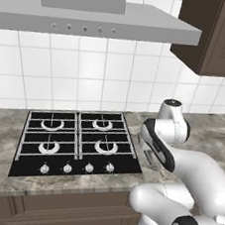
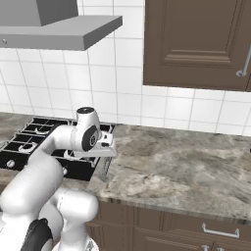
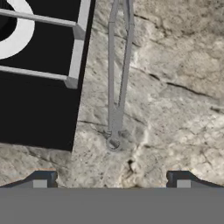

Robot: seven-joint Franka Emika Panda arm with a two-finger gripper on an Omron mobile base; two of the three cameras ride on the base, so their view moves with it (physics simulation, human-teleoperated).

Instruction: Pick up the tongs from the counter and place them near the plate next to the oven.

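1. The tongs point(image 3: 117, 87) are slim grey metal: two narrow arms joined at a rounded end, lying flat on the marbled stone counter point(image 3: 175, 78) just beside the hob point(image 3: 39, 87).
2. The black hob carries four burners and four silver knobs along its front.
3. The gripper point(image 3: 111, 181) hangs above the tongs' joined end, fingers spread wide, touching and holding nothing.

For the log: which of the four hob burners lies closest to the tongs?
The front right burner, nearest the hob's right edge, beside the tongs on the counter.
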